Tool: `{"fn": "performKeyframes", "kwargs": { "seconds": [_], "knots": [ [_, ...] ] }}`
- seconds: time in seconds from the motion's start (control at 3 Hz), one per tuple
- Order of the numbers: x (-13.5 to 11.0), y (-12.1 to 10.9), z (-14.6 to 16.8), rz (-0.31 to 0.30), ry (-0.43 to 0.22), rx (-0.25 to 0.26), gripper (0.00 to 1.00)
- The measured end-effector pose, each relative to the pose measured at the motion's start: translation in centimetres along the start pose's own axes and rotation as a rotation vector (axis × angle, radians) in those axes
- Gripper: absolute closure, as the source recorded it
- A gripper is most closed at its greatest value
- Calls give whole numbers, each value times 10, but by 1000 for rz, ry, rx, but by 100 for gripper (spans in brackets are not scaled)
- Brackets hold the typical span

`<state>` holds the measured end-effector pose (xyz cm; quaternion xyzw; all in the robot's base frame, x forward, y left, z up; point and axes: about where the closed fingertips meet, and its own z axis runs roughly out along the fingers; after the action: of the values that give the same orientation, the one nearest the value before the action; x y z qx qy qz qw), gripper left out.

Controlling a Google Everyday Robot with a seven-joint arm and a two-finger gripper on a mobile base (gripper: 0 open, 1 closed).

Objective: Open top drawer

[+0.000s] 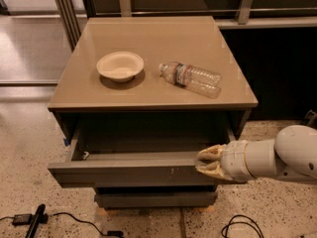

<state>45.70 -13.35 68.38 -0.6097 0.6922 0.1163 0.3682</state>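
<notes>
The drawer (133,175) is under the counter (148,90), about half out, grey inside showing. The gripper (207,161) is at the front's right end, fingers (212,152) pinched on the top lip. Grip is off-centre: pull straight and level, slowly, to avoid racking or slipping.

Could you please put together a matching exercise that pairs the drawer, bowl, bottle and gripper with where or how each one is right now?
Things:
1. wide dark grey top drawer
2. shallow cream bowl
3. clear plastic bottle
4. pale two-finger gripper

Places or states:
A. lying on its side on the tan cabinet top, right of centre
B. at the drawer front's right end, closed on its upper edge
C. pulled partly out, grey inside showing
D. upright on the cabinet top, left of centre

Pairs: 1-C, 2-D, 3-A, 4-B.
</notes>
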Motion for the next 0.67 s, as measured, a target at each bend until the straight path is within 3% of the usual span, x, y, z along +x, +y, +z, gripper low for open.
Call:
{"fn": "performKeyframes", "kwargs": {
  "seconds": [0.67],
  "knots": [
    [0, 0, 0, 0, 0, 0, 43]
  ]
}}
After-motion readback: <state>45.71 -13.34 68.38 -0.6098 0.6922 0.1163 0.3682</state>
